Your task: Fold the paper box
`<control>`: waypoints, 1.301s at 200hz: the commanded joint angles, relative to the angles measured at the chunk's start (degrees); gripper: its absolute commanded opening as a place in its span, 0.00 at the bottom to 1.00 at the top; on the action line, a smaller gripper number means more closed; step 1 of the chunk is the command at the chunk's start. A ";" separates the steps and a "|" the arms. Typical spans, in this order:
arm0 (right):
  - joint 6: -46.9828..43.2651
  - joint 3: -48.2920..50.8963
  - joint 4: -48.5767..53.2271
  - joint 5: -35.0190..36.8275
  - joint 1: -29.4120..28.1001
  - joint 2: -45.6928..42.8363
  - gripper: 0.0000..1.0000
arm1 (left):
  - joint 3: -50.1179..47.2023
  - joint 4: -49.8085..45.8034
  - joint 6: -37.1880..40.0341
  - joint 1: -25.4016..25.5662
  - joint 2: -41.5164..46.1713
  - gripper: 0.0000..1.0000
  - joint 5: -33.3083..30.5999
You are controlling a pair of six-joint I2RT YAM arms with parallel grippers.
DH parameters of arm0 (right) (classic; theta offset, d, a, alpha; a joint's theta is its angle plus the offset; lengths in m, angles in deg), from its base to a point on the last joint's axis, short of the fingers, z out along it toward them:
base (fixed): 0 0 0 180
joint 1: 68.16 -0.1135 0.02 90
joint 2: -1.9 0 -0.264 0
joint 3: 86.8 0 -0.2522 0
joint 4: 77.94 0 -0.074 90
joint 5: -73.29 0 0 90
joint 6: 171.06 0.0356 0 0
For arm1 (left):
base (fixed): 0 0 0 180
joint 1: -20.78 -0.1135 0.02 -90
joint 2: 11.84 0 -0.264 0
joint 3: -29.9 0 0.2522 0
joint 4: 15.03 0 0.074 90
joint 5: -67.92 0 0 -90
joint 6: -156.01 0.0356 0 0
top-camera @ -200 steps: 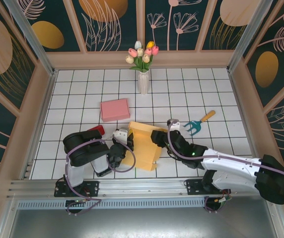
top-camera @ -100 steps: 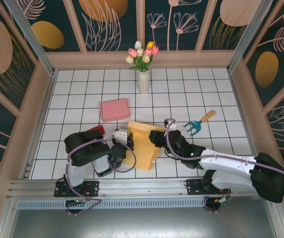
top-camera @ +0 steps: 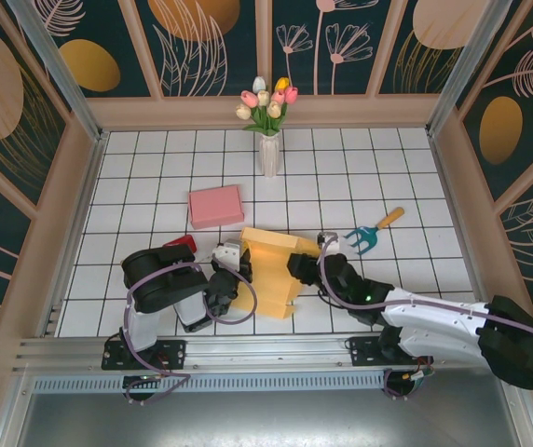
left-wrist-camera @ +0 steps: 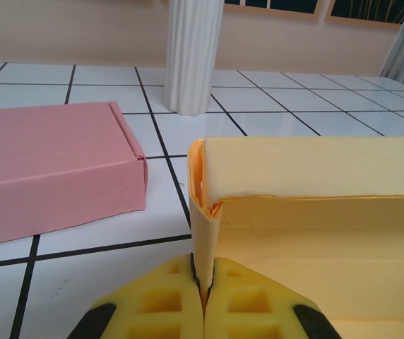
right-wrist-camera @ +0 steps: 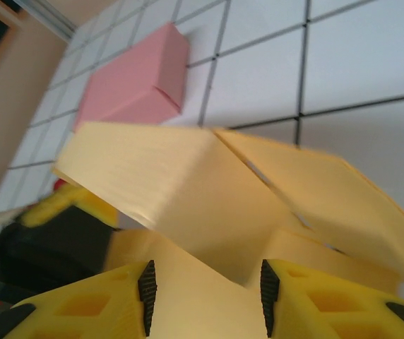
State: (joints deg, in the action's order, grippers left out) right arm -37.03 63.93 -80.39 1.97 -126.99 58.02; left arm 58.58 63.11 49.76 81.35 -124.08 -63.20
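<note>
The yellow paper box (top-camera: 271,275) lies half folded on the white tiles between my two arms. Its far wall stands up and bends over the base (left-wrist-camera: 308,169). My left gripper (top-camera: 239,272) is shut on the box's left side flap, which rises thin and upright from between the yellow fingers (left-wrist-camera: 203,272). My right gripper (top-camera: 297,266) is at the box's right edge. It is open (right-wrist-camera: 205,286), its black pads apart, with yellow panels (right-wrist-camera: 174,191) spread between and beyond them. I cannot tell whether the pads touch the paper.
A closed pink box (top-camera: 215,206) lies just behind the yellow one (left-wrist-camera: 46,162). A white vase of tulips (top-camera: 268,149) stands farther back. A teal garden fork (top-camera: 371,237) lies to the right, and a small red object (top-camera: 183,243) sits by the left arm.
My right gripper sank a little at the box's right side, with its jaws slightly narrower. The left gripper kept its hold and stayed put.
</note>
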 commanded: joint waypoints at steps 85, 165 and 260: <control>-1.35 3.39 -0.69 4.55 4.53 3.82 0.50 | 1.51 3.10 -2.18 0.40 -1.79 0.00 1.64; -8.80 1.04 -9.96 -5.82 5.46 9.60 0.49 | 0.75 4.25 -2.11 0.38 -2.19 0.00 2.72; -10.37 -1.72 -13.88 -7.76 3.19 18.78 0.48 | 0.91 4.04 -2.92 0.49 -1.95 0.00 3.09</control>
State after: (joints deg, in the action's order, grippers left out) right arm -46.71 63.43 -91.25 -4.85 -123.41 73.84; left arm 59.76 63.13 48.82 81.33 -125.00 -61.54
